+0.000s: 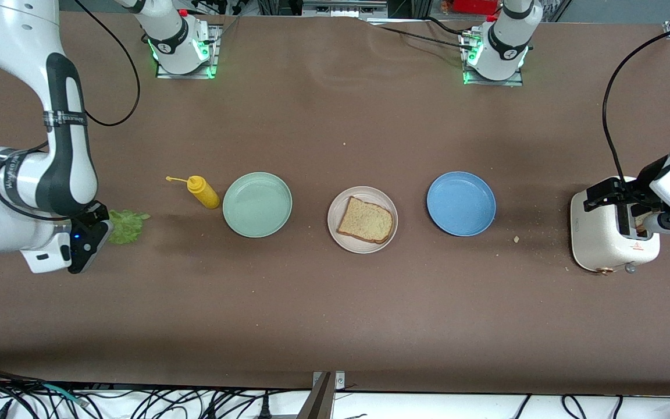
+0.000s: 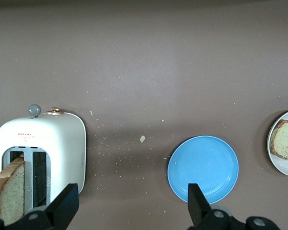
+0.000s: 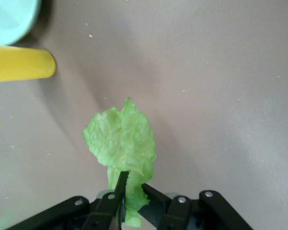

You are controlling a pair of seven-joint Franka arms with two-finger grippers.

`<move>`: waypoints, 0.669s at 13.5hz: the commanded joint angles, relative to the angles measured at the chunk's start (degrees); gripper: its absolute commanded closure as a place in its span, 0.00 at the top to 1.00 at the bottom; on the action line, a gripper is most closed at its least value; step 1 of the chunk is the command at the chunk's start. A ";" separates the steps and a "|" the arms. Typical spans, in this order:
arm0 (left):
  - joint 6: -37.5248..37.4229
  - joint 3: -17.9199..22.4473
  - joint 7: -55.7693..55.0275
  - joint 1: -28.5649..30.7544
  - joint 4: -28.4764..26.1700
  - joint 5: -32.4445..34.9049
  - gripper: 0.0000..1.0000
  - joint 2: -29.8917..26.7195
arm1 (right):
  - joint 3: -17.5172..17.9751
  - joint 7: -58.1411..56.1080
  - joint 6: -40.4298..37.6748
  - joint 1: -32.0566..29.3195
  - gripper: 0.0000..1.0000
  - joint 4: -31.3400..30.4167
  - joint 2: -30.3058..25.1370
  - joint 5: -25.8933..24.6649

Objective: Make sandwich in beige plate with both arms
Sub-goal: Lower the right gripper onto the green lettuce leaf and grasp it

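I see my right gripper [image 3: 129, 184] with fingers pinching the lettuce leaf [image 3: 122, 141]; my left gripper [image 2: 132, 201] hangs over the toaster [image 2: 41, 153], fingers spread wide.

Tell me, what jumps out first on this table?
A row of three plates: the beige plate in the middle holds one bread slice. At the right arm's end, the right gripper pinches a green lettuce leaf. The left gripper hangs open over a white toaster with bread in it.
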 commanded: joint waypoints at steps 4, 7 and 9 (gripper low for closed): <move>-0.34 -0.10 -0.94 -0.39 -0.59 1.81 1.00 -0.64 | -0.02 11.19 -18.75 1.38 0.00 14.19 0.14 -0.34; -0.34 -0.10 -0.94 -0.39 -0.59 1.81 1.00 -0.55 | 0.94 19.35 -25.26 4.63 0.00 16.49 -2.13 0.80; -0.34 -0.10 -0.94 -0.39 -0.59 1.81 1.00 -0.64 | 1.39 29.44 -26.86 5.69 0.00 16.40 -3.28 7.18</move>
